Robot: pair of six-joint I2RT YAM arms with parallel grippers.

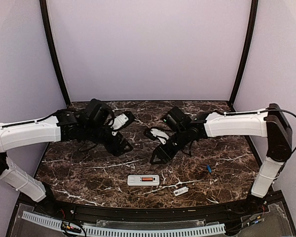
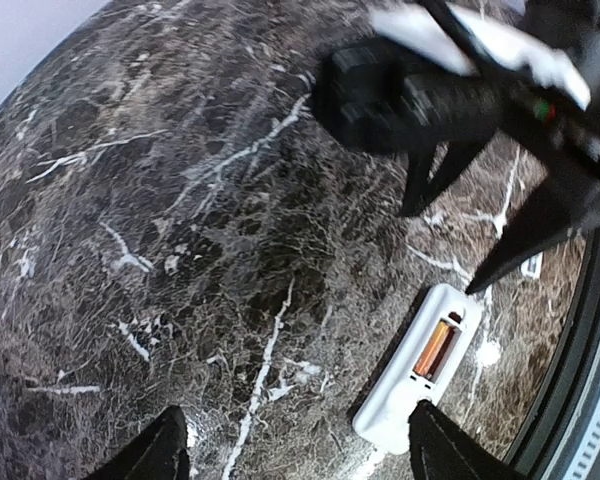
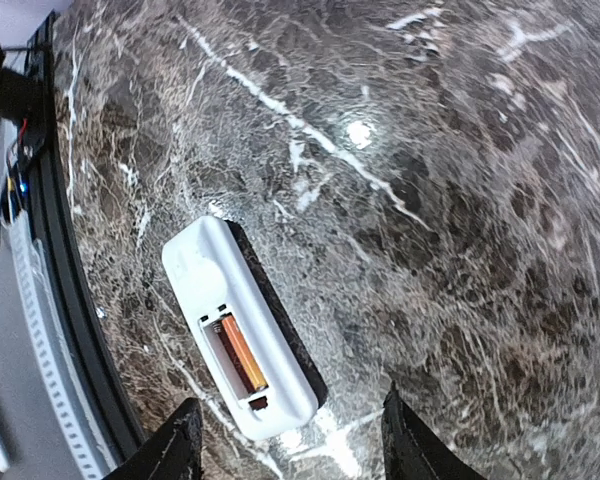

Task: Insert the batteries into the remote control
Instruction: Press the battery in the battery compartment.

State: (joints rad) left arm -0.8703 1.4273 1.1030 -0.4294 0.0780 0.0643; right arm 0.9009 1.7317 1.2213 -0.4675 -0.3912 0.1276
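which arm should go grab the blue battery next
Right. The blue battery lies on the right side of the table, closer to the right pincer, which is open and empty. The left pincer, also open, is farther off on the left. The orange battery already sits in the remote.

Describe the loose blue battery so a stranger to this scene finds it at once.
Start at the dark marble table, then the flat white remote control near its front edge, an orange battery in its open bay. Right of it, beyond the small white cover piece, lies the tiny blue cylindrical battery. It is the only blue thing on the tabletop.
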